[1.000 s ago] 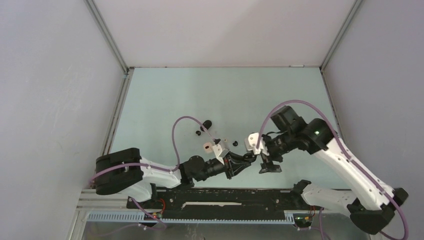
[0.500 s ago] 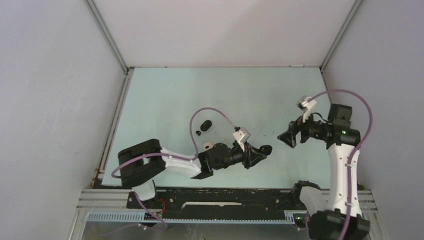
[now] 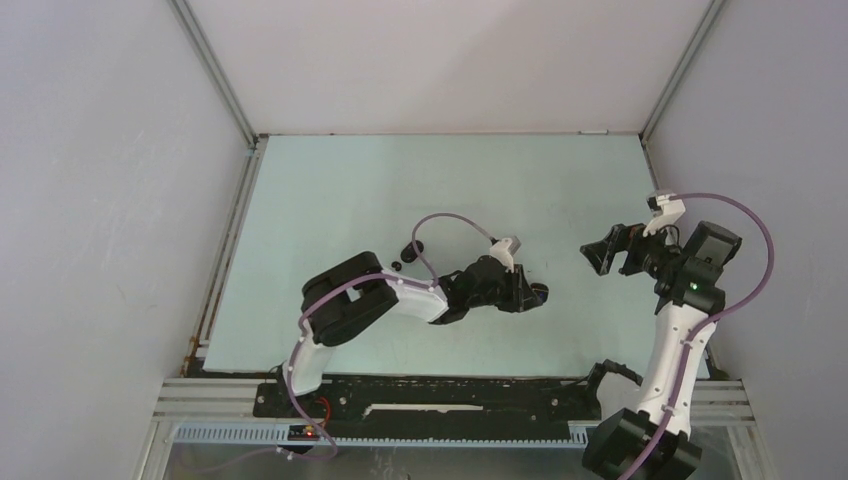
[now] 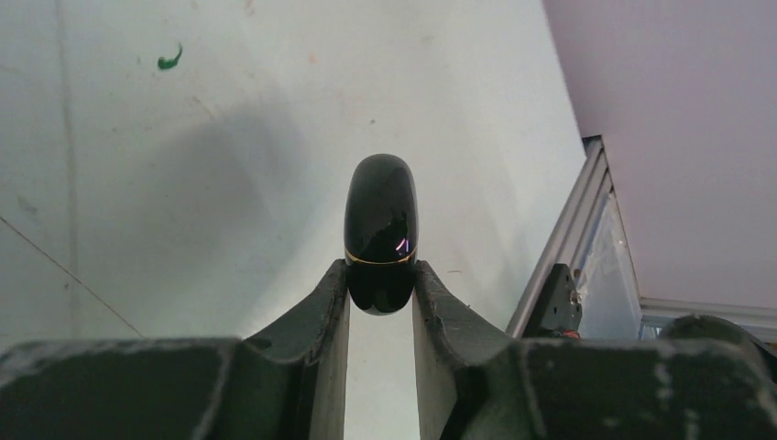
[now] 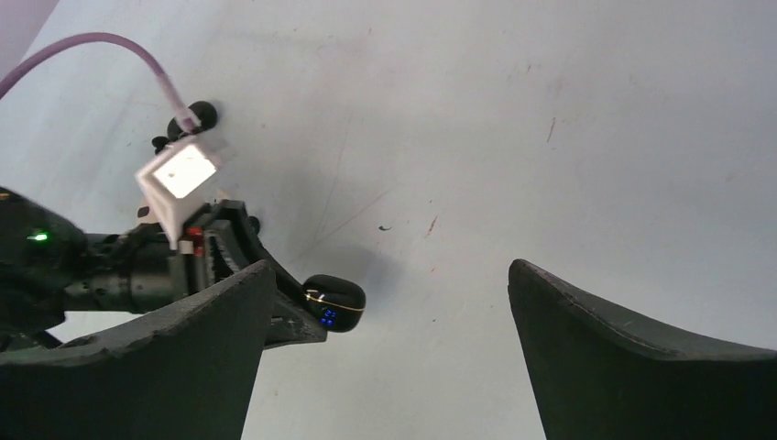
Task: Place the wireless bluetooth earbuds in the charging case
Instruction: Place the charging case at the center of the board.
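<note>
Flat pale mint-green tabletop (image 3: 330, 190) w/ faint dark scratches & a small green smudge (image 4: 169, 61); walls (image 3: 100, 200) pale lilac-grey. The glossy black oval plastic charging case (image 4: 380, 220) has a thin gold seam line + blue lit digits on front, and the tiny rounded plastic earbud (image 3: 396, 265) is black too. Both arms (image 3: 675, 340) white w/ black joints, purple cable (image 3: 450, 220); left gripper (image 4: 380, 270) & right gripper (image 5: 389, 266) matt dark grey, approx black.
</note>
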Controlling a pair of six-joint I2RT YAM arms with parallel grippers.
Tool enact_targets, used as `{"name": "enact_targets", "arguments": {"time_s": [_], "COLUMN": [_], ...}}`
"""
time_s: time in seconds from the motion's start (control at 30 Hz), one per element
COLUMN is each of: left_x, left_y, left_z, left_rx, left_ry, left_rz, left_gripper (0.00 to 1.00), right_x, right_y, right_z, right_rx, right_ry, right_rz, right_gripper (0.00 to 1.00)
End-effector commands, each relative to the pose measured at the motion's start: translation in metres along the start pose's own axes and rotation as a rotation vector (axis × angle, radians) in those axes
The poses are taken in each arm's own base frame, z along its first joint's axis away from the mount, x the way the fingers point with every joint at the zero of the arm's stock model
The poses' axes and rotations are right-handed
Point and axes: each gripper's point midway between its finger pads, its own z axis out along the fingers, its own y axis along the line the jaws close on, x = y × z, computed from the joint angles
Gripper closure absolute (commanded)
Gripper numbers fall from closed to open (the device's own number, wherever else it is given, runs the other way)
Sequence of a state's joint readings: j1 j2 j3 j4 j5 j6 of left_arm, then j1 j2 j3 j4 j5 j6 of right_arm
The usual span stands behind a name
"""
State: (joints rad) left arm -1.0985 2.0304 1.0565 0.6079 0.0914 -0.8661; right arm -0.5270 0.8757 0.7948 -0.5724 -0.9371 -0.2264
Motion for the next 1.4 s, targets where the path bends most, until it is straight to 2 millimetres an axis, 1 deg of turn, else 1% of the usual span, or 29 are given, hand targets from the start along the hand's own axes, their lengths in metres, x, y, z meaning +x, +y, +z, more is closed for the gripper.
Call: {"name": "enact_targets", "arguments": {"time_s": [0.0, 0.1, 0.2, 0.37, 0.43, 0.57, 0.67, 0.73, 0.77, 0.83, 0.93, 1.0, 1.07, 1.13, 1.2, 1.23, 1.27, 1.3, 1.33, 1.37], "left_x": [0.002, 0.006, 0.008, 0.016, 0.024, 0.027, 0.026, 0.019, 0.015, 0.009, -0.002, -0.012, -0.023, -0.034, -0.046, -0.045, -0.047, -0.052, -0.056, -0.058], "left_y": [-0.002, 0.005, 0.022, 0.05, 0.062, 0.074, 0.079, 0.079, 0.077, 0.074, 0.066, 0.059, 0.058, 0.059, 0.064, 0.072, 0.077, 0.08, 0.087, 0.092], "left_z": [0.015, 0.019, 0.016, 0.004, -0.002, -0.015, -0.029, -0.039, -0.045, -0.055, -0.072, -0.09, -0.113, -0.138, -0.166, -0.182, -0.195, -0.21, -0.225, -0.239], "left_rx": [-0.017, -0.043, -0.116, -0.221, -0.269, -0.338, -0.391, -0.415, -0.422, -0.439, -0.452, -0.458, -0.479, -0.51, -0.552, -0.581, -0.6, -0.618, -0.654, -0.68], "left_ry": [0.067, 0.102, 0.131, 0.188, 0.235, 0.274, 0.294, 0.296, 0.294, 0.293, 0.288, 0.264, 0.209, 0.141, 0.062, 0.032, -0.003, -0.048, -0.094, -0.133], "left_rz": [-0.11, -0.129, -0.156, -0.157, -0.145, -0.097, -0.046, -0.001, 0.016, 0.046, 0.084, 0.12, 0.153, 0.184, 0.206, 0.211, 0.216, 0.221, 0.227, 0.225], "left_gripper": [0.85, 0.82, 0.77, 0.7, 0.67, 0.61, 0.57, 0.54, 0.5, 0.46, 0.46, 0.46, 0.45, 0.44, 0.44, 0.43, 0.43, 0.43, 0.42, 0.42], "right_x": [-0.011, -0.012, -0.011, -0.011, -0.01, -0.01, -0.011, -0.01, -0.01, -0.009, -0.009, -0.009, -0.008, 0.0, 0.019, 0.034, 0.047, 0.057, 0.066, 0.069], "right_y": [-0.003, -0.005, -0.004, -0.003, -0.003, -0.002, -0.001, 0.0, 0.0, -0.001, 0.0, 0.005, 0.017, 0.038, 0.075, 0.107, 0.127, 0.144, 0.157, 0.167], "right_z": [-0.005, -0.006, -0.007, -0.007, -0.007, -0.006, -0.007, -0.008, -0.008, -0.009, -0.01, -0.009, -0.005, 0.006, 0.024, 0.033, 0.039, 0.044, 0.048, 0.052], "right_rx": [0.042, 0.061, 0.06, 0.053, 0.051, 0.043, 0.041, 0.044, 0.045, 0.049, 0.051, 0.027, -0.017, -0.089, -0.208, -0.313, -0.372, -0.424, -0.47, -0.51], "right_ry": [-0.049, -0.054, -0.051, -0.051, -0.05, -0.049, -0.052, -0.052, -0.051, -0.049, -0.049, -0.054, -0.048, -0.005, 0.083, 0.142, 0.191, 0.224, 0.253, 0.276], "right_rz": [-0.056, -0.071, -0.071, -0.081, -0.081, -0.079, -0.082, -0.087, -0.089, -0.093, -0.097, -0.111, -0.155, -0.217, -0.29, -0.35, -0.394, -0.431, -0.458, -0.471], "right_gripper": [0.0, 0.0, 0.0, 0.0, 0.0, 0.0, 0.0, 0.0, 0.0, 0.0, 0.0, 0.0, 0.0, 0.0, 0.0, 0.0, 0.0, 0.02, 0.05, 0.1]}}
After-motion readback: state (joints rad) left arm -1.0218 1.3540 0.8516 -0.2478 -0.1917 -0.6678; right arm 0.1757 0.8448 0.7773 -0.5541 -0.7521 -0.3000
